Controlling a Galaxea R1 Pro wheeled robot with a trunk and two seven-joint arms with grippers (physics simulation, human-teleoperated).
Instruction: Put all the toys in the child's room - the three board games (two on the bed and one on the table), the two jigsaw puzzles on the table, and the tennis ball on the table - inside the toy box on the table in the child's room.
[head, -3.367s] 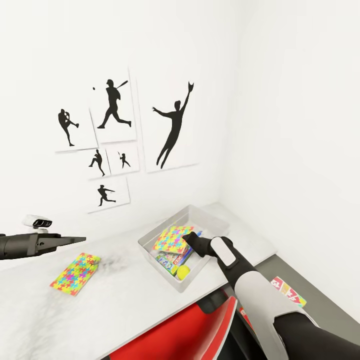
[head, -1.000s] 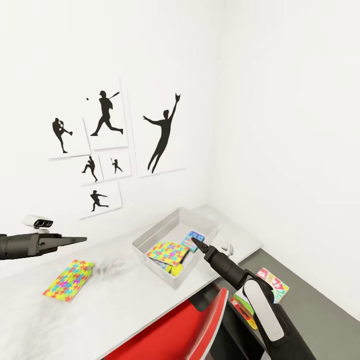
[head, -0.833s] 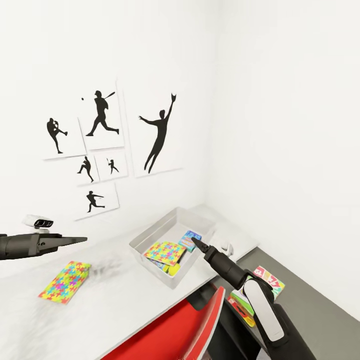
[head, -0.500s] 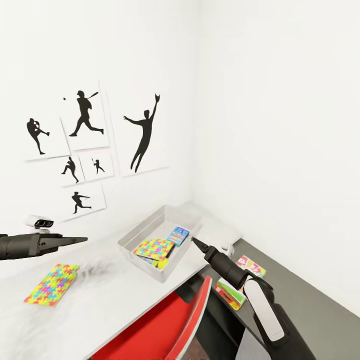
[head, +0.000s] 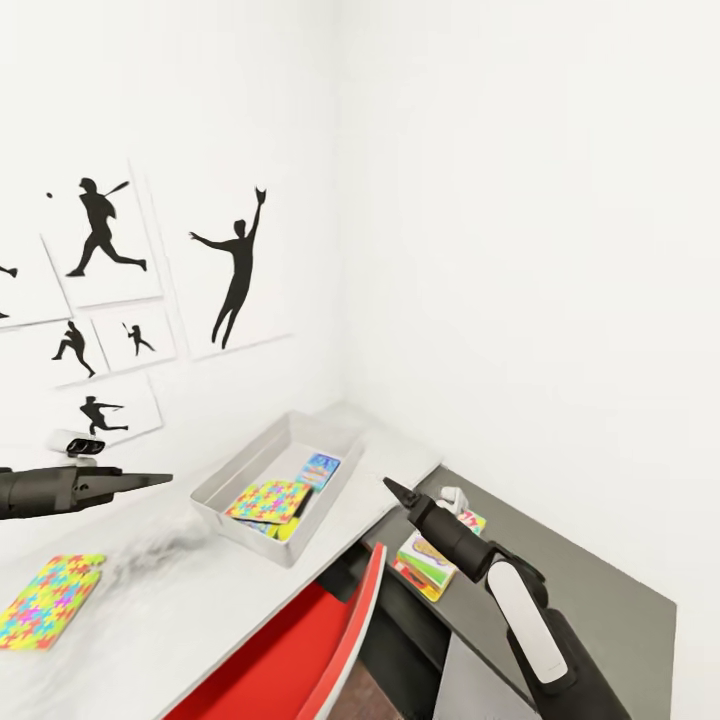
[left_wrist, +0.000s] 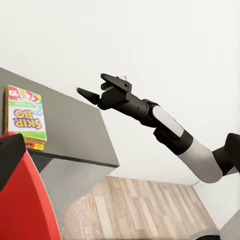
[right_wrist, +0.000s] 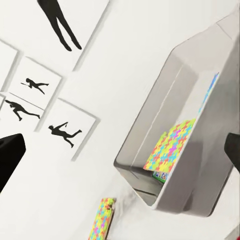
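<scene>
Inside toy box (head: 222, 486): one jigsaw puzzle (head: 266, 497), game box. Left out: second puzzle (head: 45, 612) on counter (head: 180, 610), SKIP-BO box (head: 433, 556). Right claw (head: 392, 489) released, empty; left claw (head: 150, 482) clenched, empty.

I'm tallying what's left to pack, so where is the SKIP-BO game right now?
In the head view the SKIP-BO game lies flat on the table's lower dark-grey wing, just beyond the right gripper, outside the toy box.

Ahead of you a red chair (head: 300, 650) sits tucked under the desk edge, with wood-plank floor (left_wrist: 145, 207) showing past it and plain white walls (head: 520, 220) meeting in a corner, black silhouette prints (head: 235, 270) hanging in a cluster on the left-hand wall.
</scene>
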